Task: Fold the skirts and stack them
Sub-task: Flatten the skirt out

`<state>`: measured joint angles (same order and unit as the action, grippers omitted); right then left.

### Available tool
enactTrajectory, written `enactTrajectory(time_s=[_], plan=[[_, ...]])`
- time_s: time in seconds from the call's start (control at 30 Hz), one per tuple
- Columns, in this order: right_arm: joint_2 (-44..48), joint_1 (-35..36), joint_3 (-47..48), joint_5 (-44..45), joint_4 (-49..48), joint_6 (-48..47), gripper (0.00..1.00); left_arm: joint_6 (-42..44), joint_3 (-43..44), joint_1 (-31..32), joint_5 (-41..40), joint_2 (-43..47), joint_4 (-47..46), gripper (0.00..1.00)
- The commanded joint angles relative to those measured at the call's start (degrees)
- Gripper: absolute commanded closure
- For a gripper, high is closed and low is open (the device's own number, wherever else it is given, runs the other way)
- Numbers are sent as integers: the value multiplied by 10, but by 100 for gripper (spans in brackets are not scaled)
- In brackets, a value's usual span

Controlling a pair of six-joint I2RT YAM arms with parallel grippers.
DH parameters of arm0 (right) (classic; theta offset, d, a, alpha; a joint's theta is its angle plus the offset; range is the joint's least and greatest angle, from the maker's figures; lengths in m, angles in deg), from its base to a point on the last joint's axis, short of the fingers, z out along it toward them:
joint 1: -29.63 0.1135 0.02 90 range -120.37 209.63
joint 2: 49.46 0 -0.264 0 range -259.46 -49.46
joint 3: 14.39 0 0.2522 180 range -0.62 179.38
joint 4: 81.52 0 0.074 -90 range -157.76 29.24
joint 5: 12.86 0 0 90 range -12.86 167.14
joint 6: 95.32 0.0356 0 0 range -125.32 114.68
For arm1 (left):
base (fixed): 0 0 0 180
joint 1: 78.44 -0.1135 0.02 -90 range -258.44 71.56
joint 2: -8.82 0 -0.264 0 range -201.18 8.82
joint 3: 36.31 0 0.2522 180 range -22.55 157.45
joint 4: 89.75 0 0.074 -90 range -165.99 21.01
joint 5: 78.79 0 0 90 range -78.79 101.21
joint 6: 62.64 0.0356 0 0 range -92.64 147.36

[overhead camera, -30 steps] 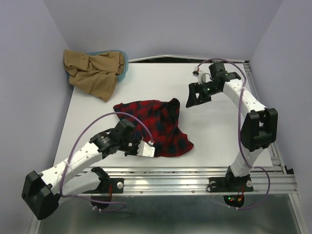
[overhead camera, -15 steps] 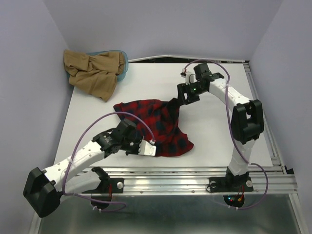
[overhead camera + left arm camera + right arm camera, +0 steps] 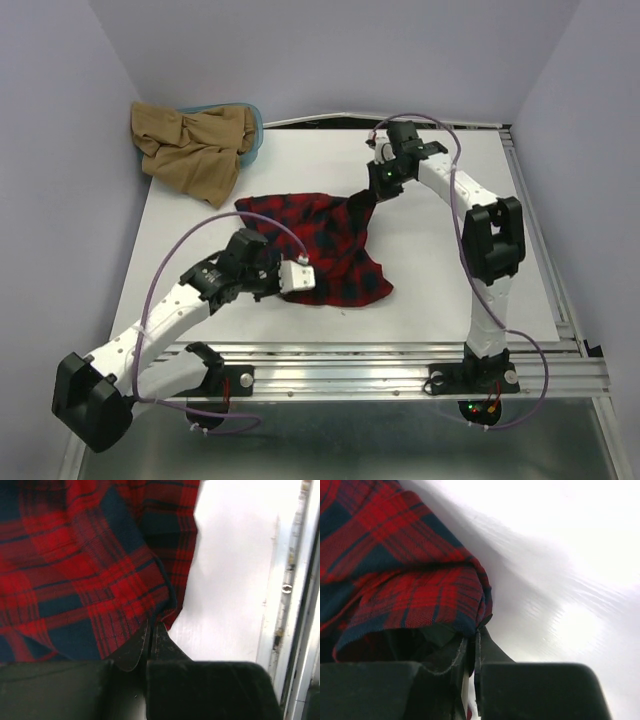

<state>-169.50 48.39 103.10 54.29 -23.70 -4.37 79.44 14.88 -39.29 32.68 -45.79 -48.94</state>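
The plaid skirt [image 3: 330,250] lies rumpled on the table [image 3: 440,270], stretched between my two grippers; the left gripper [image 3: 151,630] is clenched on its near edge, jaws pressed together with a fold pinched at the tips; the right gripper [image 3: 472,636] is likewise clamped on the far corner, with cloth draping above and left of its tips. The tan skirt [image 3: 188,150] sits well off to the far left of both, heaped over the tub [image 3: 257,125], and neither gripper touches it. The top view gives me the whole layout but hides the fingertips; only the wrist views show the jaws closed on cloth; the left wrist also shows a metal rail [image 3: 287,587] right of the pinch.
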Motion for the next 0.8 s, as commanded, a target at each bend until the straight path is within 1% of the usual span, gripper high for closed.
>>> enactTrajectory(time_s=[0.0,0.03,0.07,0.1,0.17,0.2,0.23,0.33,0.4,0.47,0.5,0.57,0.67,0.77], plan=[[95,-46,38,68,-41,15,99,-62,86,-100,-11,5,-23,100],[109,-63,39,71,-43,20,99,-73,100,-144,-12,2,-28,100],[123,-82,40,76,-47,26,99,-85,118,-163,-14,-1,-33,100],[136,-123,41,77,-53,33,99,-107,151,-180,-15,-10,-40,100],[175,-161,50,88,-56,42,99,-136,187,-206,-23,-22,-63,100],[188,-193,53,94,-60,46,99,-161,224,-224,-23,-33,-76,100],[214,-207,55,94,-63,51,99,-176,242,-231,-24,-43,-86,100],[255,-244,57,100,-74,55,99,-225,301,-240,-23,-50,-125,100],[293,-250,61,105,-76,50,99,-248,337,-240,-28,-52,-144,100],[320,-250,59,126,-75,44,99,-261,357,-240,-21,-52,-152,100],[346,-250,52,151,-75,38,99,-265,370,-240,-21,-50,-151,100],[372,-250,38,183,-75,29,99,-267,372,-240,-18,-43,-146,100],[425,-250,-10,251,-76,16,99,-255,335,-240,-18,0,-145,100],[434,-250,-33,262,-76,16,99,-257,296,-240,-19,24,-158,100]])
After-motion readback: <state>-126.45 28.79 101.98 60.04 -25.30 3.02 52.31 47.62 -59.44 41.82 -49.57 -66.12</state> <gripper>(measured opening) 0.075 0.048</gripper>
